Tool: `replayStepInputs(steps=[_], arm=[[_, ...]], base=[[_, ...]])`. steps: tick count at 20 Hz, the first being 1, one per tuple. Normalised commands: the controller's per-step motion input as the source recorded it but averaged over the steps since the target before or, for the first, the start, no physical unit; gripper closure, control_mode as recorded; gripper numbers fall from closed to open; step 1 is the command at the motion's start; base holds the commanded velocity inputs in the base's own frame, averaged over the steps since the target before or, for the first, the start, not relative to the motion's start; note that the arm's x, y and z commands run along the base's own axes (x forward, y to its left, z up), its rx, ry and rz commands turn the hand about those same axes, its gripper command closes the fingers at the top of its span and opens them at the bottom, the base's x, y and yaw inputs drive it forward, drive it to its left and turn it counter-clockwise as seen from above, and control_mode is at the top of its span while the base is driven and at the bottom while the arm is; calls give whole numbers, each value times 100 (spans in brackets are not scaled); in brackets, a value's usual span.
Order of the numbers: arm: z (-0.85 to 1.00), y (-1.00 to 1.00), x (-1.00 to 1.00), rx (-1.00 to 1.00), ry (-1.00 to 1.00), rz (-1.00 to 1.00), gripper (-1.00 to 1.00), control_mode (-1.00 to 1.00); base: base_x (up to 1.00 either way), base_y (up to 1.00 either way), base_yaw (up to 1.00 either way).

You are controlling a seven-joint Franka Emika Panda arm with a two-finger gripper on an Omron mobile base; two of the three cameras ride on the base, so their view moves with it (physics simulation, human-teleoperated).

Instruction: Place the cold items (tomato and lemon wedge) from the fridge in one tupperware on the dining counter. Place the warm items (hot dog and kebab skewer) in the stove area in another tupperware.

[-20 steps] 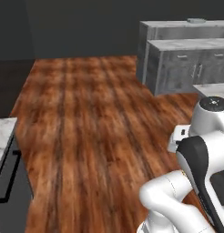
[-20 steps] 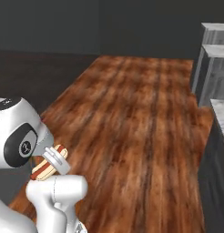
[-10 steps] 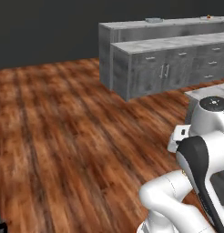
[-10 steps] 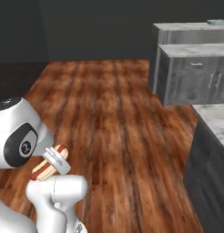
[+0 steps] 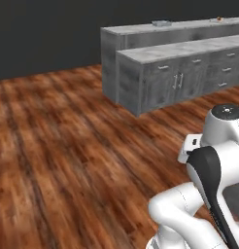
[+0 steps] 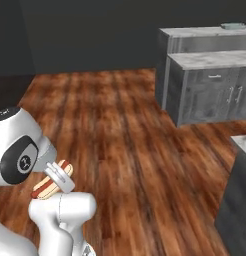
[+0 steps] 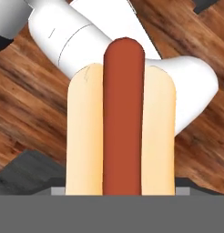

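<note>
Hot dog [image 7: 121,123] is sitting in the gripper [image 6: 59,179], whose jaws are pinching its bun. If the base is bumping along, the bun may be slipping out onto the floor [image 5: 68,160].

Wooden plank floor [image 5: 68,165], red-brown and glossy, spread across the left base view and the right base view [image 6: 140,150], also glimpsed in the hand view [image 7: 22,104] at the left and right edges. Standing directly on it, toward the far right: a grey cabinet block with drawer fronts [image 5: 184,78] under a pale marble top, seen again in the right base view [image 6: 210,90]. Just behind it, a taller grey counter [image 5: 160,34] with a light top, bearing a shallow pale tray [image 5: 161,22] near its left end and a tiny unclear object [image 5: 218,19] farther right. Dark cabinet side [image 6: 237,210] at the right base view's lower right corner, under a marble edge.
</note>
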Motion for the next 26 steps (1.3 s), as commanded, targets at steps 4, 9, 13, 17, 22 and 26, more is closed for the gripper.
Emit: replayStepInputs(steps=[4,9,13,17,22,26], arm=[[0,0,0,0,0,0,100,100],[0,0,0,0,0,0,100,100],[0,0,0,0,0,0,100,100],[0,0,0,0,0,0,100,100],[0,0,0,0,0,0,100,100],[0,0,0,0,0,0,100,100]], base=[[100,16,10],[100,0,15],[100,0,8],[100,0,9],[100,0,0],[100,0,-4]])
